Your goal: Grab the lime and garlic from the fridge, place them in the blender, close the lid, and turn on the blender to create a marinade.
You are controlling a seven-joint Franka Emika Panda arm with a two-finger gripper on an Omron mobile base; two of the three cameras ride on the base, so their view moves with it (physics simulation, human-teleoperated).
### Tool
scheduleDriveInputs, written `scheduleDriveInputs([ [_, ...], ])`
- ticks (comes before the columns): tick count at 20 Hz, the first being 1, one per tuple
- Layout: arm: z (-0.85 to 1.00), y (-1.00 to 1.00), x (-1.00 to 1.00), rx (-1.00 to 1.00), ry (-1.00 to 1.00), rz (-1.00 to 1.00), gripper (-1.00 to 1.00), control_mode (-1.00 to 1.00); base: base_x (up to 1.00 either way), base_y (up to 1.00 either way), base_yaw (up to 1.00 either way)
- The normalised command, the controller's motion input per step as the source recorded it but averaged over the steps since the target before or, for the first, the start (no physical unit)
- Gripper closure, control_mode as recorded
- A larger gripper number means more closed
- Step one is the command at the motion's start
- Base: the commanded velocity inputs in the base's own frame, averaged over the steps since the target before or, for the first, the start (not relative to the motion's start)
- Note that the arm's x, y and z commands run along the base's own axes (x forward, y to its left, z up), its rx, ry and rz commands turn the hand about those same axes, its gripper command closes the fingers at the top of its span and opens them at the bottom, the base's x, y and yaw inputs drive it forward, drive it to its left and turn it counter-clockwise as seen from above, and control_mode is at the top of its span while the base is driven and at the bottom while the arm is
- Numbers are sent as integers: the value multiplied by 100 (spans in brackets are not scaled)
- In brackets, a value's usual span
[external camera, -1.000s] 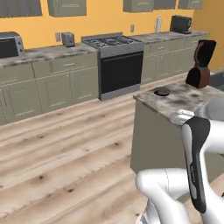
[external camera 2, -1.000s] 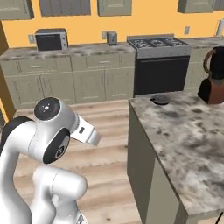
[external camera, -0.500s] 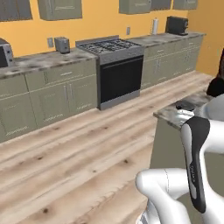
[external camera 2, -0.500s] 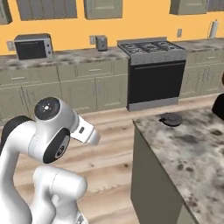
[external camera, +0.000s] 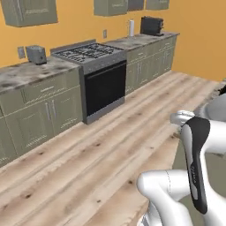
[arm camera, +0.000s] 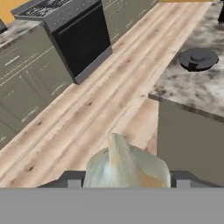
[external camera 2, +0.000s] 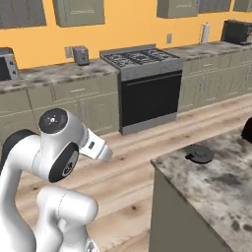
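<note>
The wooden floor is the biggest thing and runs across the middle of both base views. A long row of green cupboards stands along the orange wall at the top of the frames. In the middle of that row is the black oven with a stove top. A small toaster sits on the top to the left of it, and a black box sits at the upper right.

The grey speckled desk takes up the lower right of the right base view. The round dark lid lies flat near its far edge, with bare stone all around it. In the hand view the lid is at the upper right.

The end effector is at the bottom middle of the hand view. It is closed tight on a pale garlic bulb, which bulges up between the two tips.
</note>
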Motion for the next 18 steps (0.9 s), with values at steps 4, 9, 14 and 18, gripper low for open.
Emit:
scheduleDriveInputs([
  [4,0,0,0,0,0,0,100,100,60,47,-44],
  [9,0,0,0,0,0,0,100,100,53,48,-48],
  [14,0,0,0,0,0,0,100,100,51,54,-50],
  [18,0,0,0,0,0,0,100,100,58,67,-50],
])
